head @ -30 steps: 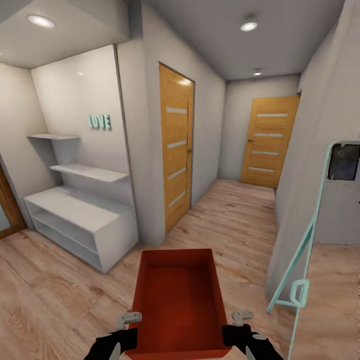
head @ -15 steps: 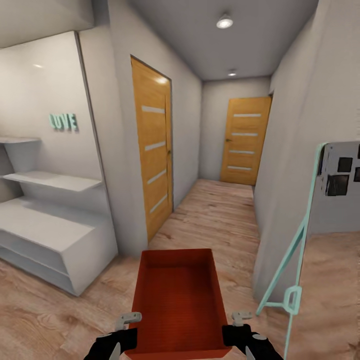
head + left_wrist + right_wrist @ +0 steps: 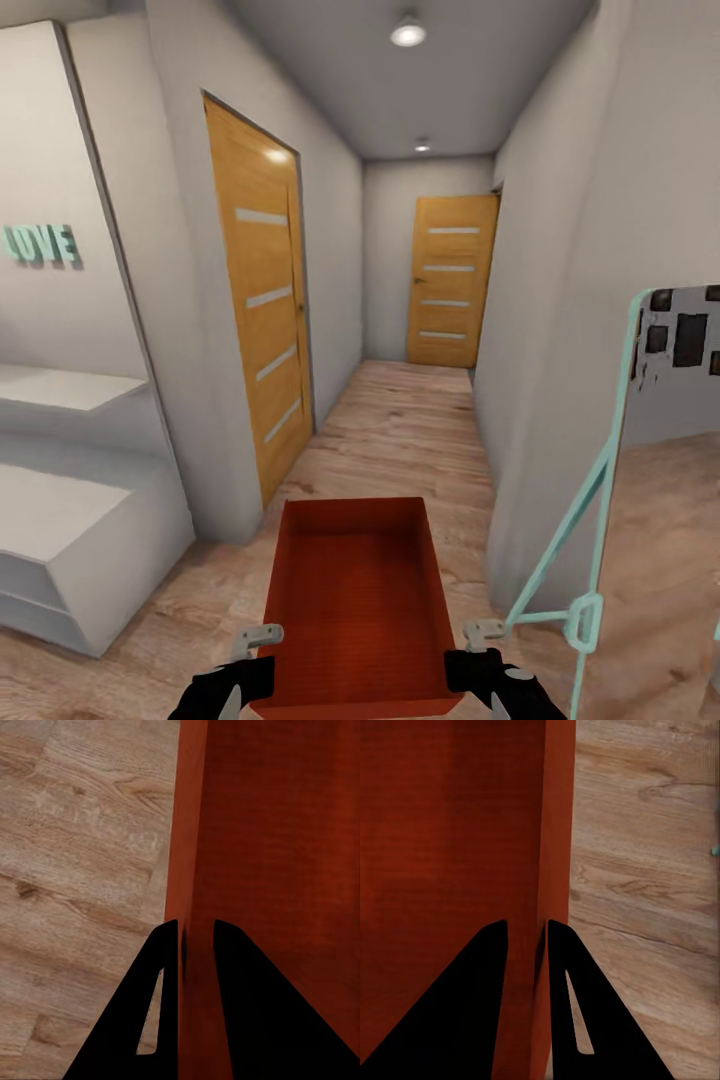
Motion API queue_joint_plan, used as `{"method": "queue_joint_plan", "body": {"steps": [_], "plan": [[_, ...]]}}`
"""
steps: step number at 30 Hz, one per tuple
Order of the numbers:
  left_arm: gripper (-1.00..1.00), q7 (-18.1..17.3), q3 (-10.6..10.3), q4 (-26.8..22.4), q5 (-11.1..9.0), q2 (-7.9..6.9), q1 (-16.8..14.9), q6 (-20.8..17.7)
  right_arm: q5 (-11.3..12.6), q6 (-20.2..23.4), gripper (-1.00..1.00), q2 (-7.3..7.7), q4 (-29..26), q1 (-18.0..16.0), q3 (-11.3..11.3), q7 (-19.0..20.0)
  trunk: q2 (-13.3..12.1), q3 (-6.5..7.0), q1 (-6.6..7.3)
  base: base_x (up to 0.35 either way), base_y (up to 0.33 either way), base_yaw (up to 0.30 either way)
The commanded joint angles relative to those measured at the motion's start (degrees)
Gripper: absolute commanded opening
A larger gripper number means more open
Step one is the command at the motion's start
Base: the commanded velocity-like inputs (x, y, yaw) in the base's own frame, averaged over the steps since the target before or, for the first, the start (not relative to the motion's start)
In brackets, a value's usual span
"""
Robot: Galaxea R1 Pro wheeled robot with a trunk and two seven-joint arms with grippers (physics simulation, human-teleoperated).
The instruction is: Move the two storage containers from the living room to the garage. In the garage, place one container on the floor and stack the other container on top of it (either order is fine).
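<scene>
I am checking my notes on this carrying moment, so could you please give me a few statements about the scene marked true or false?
1. The left gripper clamps one side wall of the storage container, with one finger inside and one outside. True.
2. The right gripper hangs open above the container. False: it is shut on the opposite side wall.
3. The container holds several items. False: its inside is bare.
4. The floor under the container is light wood plank. True.
5. The door at the end of the hallway stands wide open. False: it is closed.
</scene>
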State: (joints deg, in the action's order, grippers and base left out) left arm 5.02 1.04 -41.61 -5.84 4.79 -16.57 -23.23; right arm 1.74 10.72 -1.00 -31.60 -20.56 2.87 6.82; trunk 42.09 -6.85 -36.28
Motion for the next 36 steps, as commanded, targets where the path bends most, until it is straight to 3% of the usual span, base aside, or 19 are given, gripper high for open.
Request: {"method": "queue_joint_plan", "body": {"steps": [1, 16, 36], "plan": [[-1.0, 0.7, 0.3, -0.2, 1.4, -0.57, 0.0, 1.4, -0.7, 0.3, -1.0, 0.12, 0.0, 0.0, 0.1, -0.2, 0.1, -0.1, -0.05, 0.311, 0.153, -0.092], [-1.0, 0.7, 0.3, -0.2, 1.4, -0.57, 0.0, 1.4, -0.7, 0.3, -1.0, 0.12, 0.0, 0.0, 0.1, -0.2, 0.1, -0.1, -0.05, 0.311, 0.152, -0.019], [-1.0, 0.7, 0.3, -0.2, 1.4, -0.57, 0.0, 1.4, -0.7, 0.3, -1.0, 0.12, 0.0, 0.0, 0.1, -0.2, 0.1, -0.1, -0.05, 0.311, 0.154, -0.241]]}}
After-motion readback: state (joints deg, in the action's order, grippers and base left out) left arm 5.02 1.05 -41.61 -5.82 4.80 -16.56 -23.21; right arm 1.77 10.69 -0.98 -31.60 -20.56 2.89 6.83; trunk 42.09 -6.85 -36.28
